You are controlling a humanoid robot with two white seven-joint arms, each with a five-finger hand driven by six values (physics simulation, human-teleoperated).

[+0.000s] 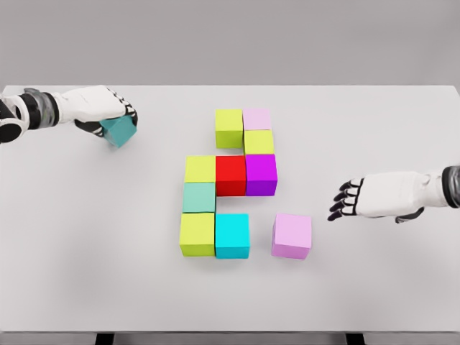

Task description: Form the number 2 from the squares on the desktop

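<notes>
Eleven coloured cubes show on the white desktop (86, 273); nine already sit packed in the middle of the frame as an unfinished numeral. Its top row is only a lime cube (228, 128) and a pale pink cube (257, 118), and the bottom row stops at a cyan cube (232, 235). At upper left, the left hand (108, 113) has its fingers closed around a teal cube (118, 131), held tilted, apparently just clear of the surface. At right, the right hand (352, 199) hovers with fingers loosely spread and holds nothing, near a loose lilac cube (292, 236) standing just apart from the cyan one.

The teal cube probably belongs left of the lime cube, completing the top stroke. To place it well, square its faces to the row first, lower it beside the lime cube, then nudge inward gently so neighbours stay put.
</notes>
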